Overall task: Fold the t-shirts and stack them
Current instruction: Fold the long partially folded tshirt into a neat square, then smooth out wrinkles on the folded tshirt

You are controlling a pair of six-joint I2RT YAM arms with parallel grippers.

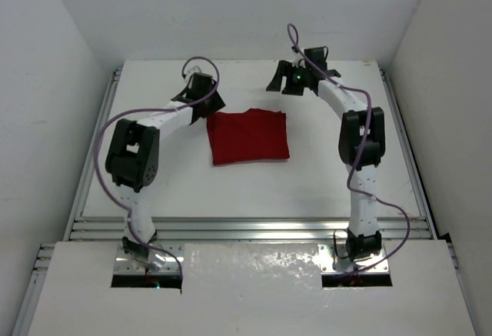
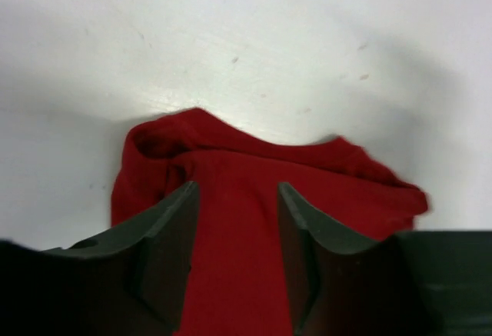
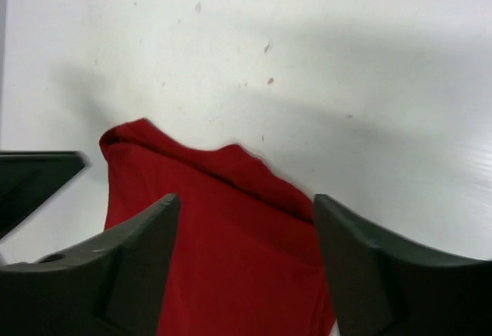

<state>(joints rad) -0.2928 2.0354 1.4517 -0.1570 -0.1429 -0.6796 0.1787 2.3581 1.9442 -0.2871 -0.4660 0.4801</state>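
The dark red t-shirt (image 1: pixel 249 137) lies folded into a rough square in the middle of the white table (image 1: pixel 323 182). My left gripper (image 1: pixel 206 98) is open over its far left corner; in the left wrist view the shirt (image 2: pixel 238 251) lies under and between the open fingers (image 2: pixel 234 194), with a rumpled far edge. My right gripper (image 1: pixel 297 82) is open and empty, just beyond the far right corner; in the right wrist view the shirt (image 3: pixel 238 259) shows below the wide-open fingers (image 3: pixel 246 205). Neither gripper holds the cloth.
White walls enclose the table on the left, back and right. Metal rails (image 1: pixel 254 228) run along the near edge ahead of the arm bases. A dark shape (image 3: pixel 34 182) at the left of the right wrist view looks like the other gripper.
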